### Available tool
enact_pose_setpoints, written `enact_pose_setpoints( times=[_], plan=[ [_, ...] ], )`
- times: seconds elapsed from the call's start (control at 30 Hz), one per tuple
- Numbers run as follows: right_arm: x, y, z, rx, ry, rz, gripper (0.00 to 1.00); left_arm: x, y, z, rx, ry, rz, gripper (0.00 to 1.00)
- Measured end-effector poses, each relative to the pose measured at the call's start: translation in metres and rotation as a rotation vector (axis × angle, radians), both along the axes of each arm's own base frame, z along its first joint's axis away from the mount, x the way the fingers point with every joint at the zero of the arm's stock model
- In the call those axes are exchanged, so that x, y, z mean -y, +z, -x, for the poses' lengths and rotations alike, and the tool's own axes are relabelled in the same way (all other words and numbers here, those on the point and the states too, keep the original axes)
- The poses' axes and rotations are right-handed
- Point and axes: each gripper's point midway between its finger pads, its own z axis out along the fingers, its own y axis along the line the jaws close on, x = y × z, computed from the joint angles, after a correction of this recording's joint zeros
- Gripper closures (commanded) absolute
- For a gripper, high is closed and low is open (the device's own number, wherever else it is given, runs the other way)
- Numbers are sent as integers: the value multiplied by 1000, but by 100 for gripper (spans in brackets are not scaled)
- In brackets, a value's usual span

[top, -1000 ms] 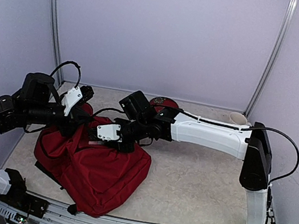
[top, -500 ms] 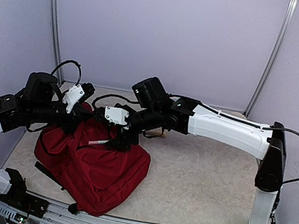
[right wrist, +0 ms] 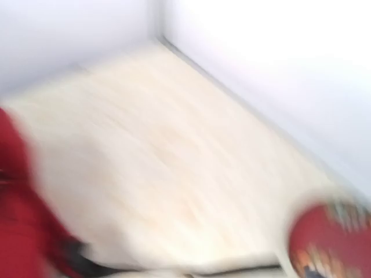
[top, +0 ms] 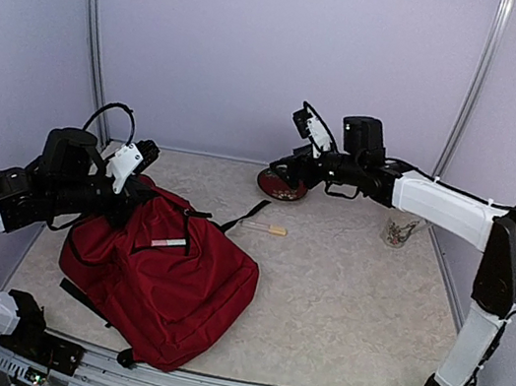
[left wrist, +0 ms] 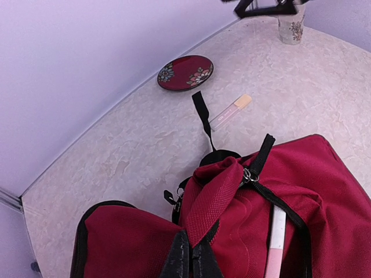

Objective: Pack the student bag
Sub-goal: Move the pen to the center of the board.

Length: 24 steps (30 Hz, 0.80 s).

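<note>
The student bag (top: 167,282) is a dark red backpack lying at the left of the table, also seen close up in the left wrist view (left wrist: 324,191). My left gripper (top: 134,195) is shut on a fold of its red fabric beside the zip (left wrist: 192,262), holding that edge up. A white and pink stick (top: 167,242) lies in the bag's opening (left wrist: 276,242). My right gripper (top: 286,166) hangs open and empty above a red plate, well clear of the bag. The right wrist view is blurred, and its fingers do not show there.
A red flowered plate (top: 282,187) sits at the back of the table (left wrist: 185,72). A small tube with an orange end (top: 264,227) lies near a black strap (left wrist: 231,112). A patterned cup (top: 400,229) stands at the right.
My right gripper opened over the bag, left the white and pink stick in the opening, and swung back right to above the plate. The left gripper has kept its hold.
</note>
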Motion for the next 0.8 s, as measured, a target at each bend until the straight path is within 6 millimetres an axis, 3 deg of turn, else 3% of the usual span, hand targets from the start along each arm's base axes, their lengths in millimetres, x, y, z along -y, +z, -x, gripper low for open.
enact_pose_setpoints(
  times=[0.07, 0.13, 0.27, 0.37, 0.43, 0.63, 0.8],
  plan=[
    [9, -46, -37, -98, -108, 75, 5, -2, 1, 0, 8, 5, 5, 100],
    [12, -97, -58, -196, -166, 158, 0, -3, 1, 1, 12, 6, 8, 100],
    [10, -192, -69, -380, -193, 321, 0, -3, 1, 1, 15, 6, 8, 100],
    [11, -240, -65, -481, -183, 404, 1, -3, 1, 2, 15, 5, 8, 100],
    [12, -255, -61, -512, -172, 440, 3, -3, 1, 2, 15, 2, 8, 100],
    [8, -255, -55, -507, -148, 485, 24, -1, 1, 2, 15, -7, 13, 100],
    [6, -263, -48, -451, -146, 561, 53, -1, 1, 2, 14, -9, 14, 100]
  ],
)
